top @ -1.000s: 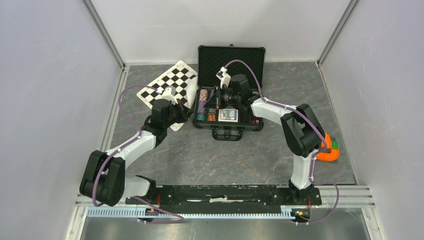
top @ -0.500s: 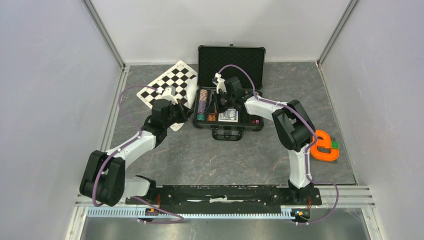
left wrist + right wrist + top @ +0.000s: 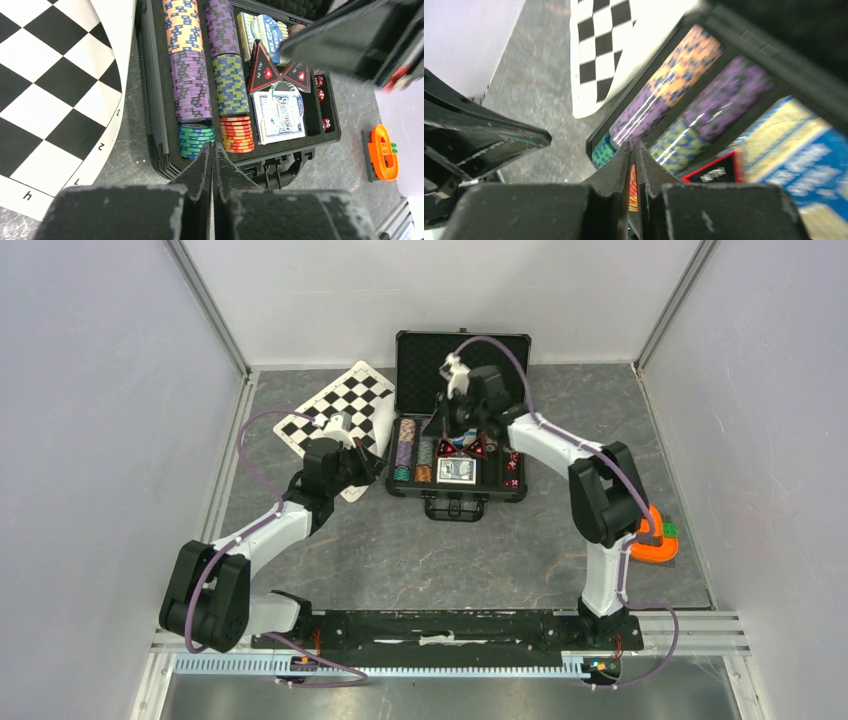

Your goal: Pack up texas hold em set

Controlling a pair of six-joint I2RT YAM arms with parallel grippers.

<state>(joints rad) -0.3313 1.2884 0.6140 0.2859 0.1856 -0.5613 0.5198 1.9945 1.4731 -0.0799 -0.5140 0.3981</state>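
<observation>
I see the case open at the far middle of the grey, stone-veined counter. Its ridged foam lid stands upright behind the tray. In the tray's left slots the chips lie on edge in long rows, their striped rims banded orange, purple, blue-yellow, green and red. Right of them sit boxed decks with blue patterned faces, two black triangular buttons marked ALL IN, and small red dice in a narrow slot.

My left fingers, matte black with scuffed edges, are pressed together on nothing, just outside the case's front left corner. My right fingers are closed to a thin slit, empty, above the chip rows.

A glossy checkered mat lies beside the case's left wall, its edge by the case curled up. An orange plastic piece sits well off to the right.
</observation>
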